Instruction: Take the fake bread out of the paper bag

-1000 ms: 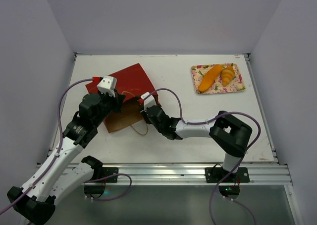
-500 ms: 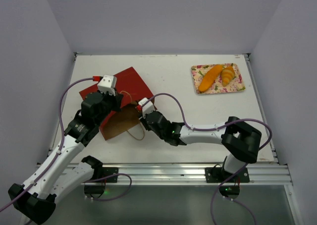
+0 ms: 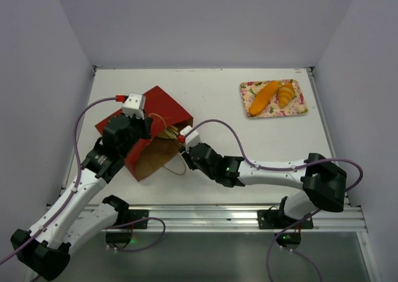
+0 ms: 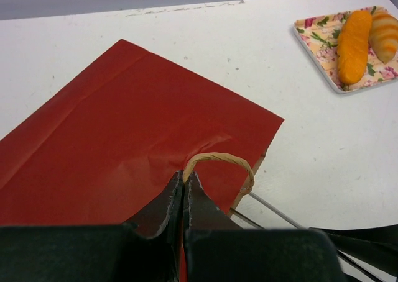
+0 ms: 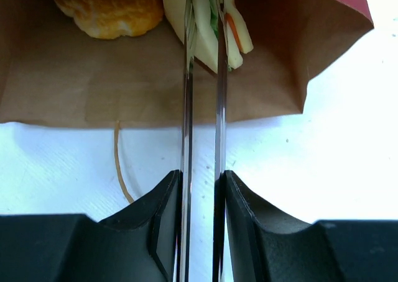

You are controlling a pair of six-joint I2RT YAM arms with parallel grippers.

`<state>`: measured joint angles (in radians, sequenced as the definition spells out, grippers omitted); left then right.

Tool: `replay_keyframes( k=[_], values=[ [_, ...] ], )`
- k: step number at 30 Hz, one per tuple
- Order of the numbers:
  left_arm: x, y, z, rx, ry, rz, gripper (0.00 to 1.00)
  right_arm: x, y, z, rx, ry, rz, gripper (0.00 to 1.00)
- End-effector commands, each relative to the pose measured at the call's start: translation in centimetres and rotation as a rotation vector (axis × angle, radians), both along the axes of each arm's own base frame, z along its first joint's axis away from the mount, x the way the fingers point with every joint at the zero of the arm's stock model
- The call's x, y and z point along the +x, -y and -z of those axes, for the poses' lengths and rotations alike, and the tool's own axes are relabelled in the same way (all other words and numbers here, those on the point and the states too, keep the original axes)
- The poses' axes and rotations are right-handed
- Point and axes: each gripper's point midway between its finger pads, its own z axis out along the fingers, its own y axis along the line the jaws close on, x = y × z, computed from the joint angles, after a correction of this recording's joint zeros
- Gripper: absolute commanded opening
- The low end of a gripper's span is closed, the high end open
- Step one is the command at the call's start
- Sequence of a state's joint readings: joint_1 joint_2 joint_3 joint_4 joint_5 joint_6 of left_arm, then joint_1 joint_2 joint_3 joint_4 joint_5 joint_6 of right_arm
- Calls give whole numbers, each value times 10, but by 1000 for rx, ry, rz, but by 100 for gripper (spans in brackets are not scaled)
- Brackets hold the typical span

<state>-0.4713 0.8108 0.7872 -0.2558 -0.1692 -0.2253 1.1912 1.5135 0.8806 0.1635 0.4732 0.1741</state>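
Observation:
The red paper bag (image 3: 160, 105) lies at the table's left, its brown mouth facing my right arm. My left gripper (image 4: 185, 177) is shut on the bag's tan upper handle (image 4: 221, 159) and holds the top side up; from above the left gripper (image 3: 150, 127) sits over the bag's red top side. My right gripper (image 5: 202, 176) is shut on metal tongs (image 5: 186, 108) that reach into the bag (image 5: 124, 77). The tong tips pinch a layered piece of fake bread (image 5: 208, 21). A golden bun (image 5: 109, 12) lies beside it inside. From above, the right gripper (image 3: 186, 146) is just outside the mouth.
A flowered tray (image 3: 244, 86) at the back right carries a long orange loaf (image 3: 263, 97) and a croissant (image 3: 286, 94). The bag's lower handle (image 5: 118, 164) lies loose on the white table. Walls close in the table on the left, back and right.
The left gripper has kept holding the bag's top side up. The right arm has moved toward the front and a little up, and its jaws have narrowed on the tongs.

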Motion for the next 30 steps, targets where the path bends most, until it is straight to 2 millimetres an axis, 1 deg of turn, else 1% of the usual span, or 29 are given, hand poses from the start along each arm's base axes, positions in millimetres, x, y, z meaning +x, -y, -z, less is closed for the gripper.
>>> replay_keyframes(
  k=[1,2,6,7,8,10,11,14,15,19,21,24,26,27,28,30],
  values=[
    [5,-7,2,8,1,-42,0,-2,-1,-28,63,-19,36,24],
    [5,-7,4,10,-2,-44,0,-4,4,-23,40,-37,39,24],
    [7,-11,10,30,-24,-65,0,-12,13,-19,72,-94,66,23],
    [8,-13,13,41,-32,-78,0,-15,17,-15,71,-102,71,23],
    [9,-14,14,46,-37,-87,0,-16,20,-18,86,-106,74,23],
    [10,-18,19,61,-53,-109,0,-22,30,-11,58,-136,79,23],
    [11,-19,21,68,-60,-114,0,-24,32,-16,72,-143,81,23],
    [14,-23,28,88,-85,-136,0,-32,37,-17,84,-175,70,24],
    [14,-26,31,93,-98,-147,0,-34,39,-23,105,-176,65,24],
    [18,-35,37,88,-130,-203,0,-38,47,-26,112,-190,77,25],
    [20,-38,36,72,-129,-215,0,-35,48,-29,105,-178,85,25],
    [20,-40,34,57,-121,-215,0,-30,42,-34,80,-157,77,25],
    [20,-43,34,60,-117,-235,0,-25,35,-37,60,-142,74,25],
    [21,-47,34,66,-117,-252,0,-21,30,-45,67,-132,77,25],
    [22,-48,34,67,-117,-263,0,-19,26,-39,41,-136,77,25],
    [22,-51,34,72,-120,-275,0,-12,22,-40,34,-133,79,25]
  ],
)
